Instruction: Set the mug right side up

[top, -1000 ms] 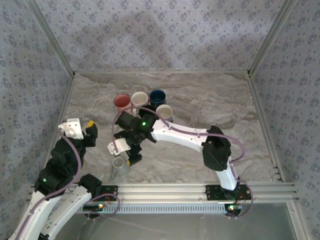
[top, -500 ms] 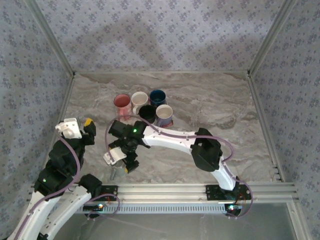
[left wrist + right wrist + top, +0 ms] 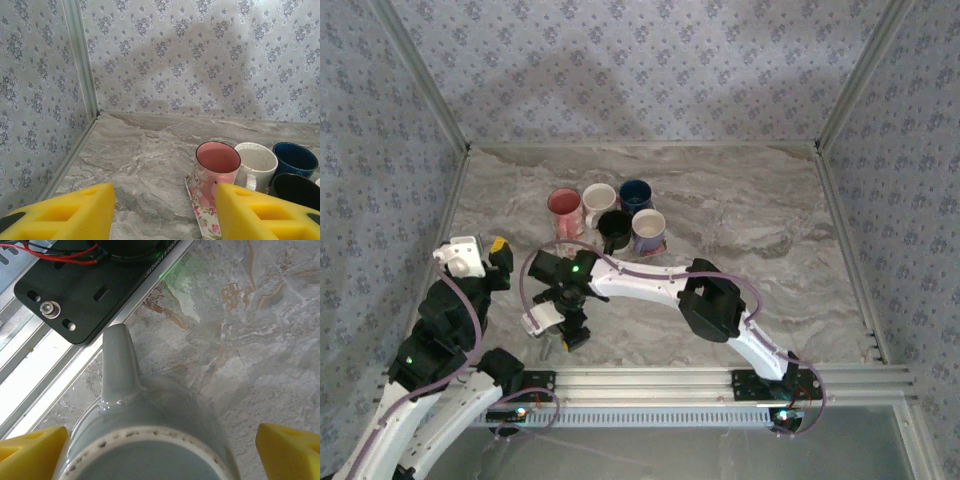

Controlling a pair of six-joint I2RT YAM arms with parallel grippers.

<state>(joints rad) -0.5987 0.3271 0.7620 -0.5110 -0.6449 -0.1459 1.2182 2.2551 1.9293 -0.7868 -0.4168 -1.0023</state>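
Surface: grey-veined marble-look bench point(image 3: 740, 210), bare to the right of the grey mug point(image 3: 145, 405).
Room: floral wallpaper panels point(image 3: 640, 70) on three sides, with a metal corner post point(image 3: 80, 55) at the back left.
Task item: grey mug stands base uppermost on the bench, its unglazed foot ring facing up.
Near edge: aluminium rail point(image 3: 720, 380) just beside the grey mug. The handle points at it and at a black mounting plate point(image 3: 75, 295).
Right claw point(image 3: 160, 447): spread, a yellow fingertip on either side of the grey mug. The right-hand tip stands apart from it.
Left claw point(image 3: 165, 212): left of the grey mug, raised and spread, nothing between its tips.
Other items: beyond the grey mug, a close cluster of pink mug point(image 3: 217, 162), white mug point(image 3: 256, 160), blue mug point(image 3: 295, 157), black mug point(image 3: 295, 187) and patterned mug point(image 3: 648, 230), all mouth up.
Under cluster: floral-print mat point(image 3: 202, 215) beneath the pink mug.
Obstruction: right arm point(image 3: 650, 280) lies between the grey mug and the cluster.
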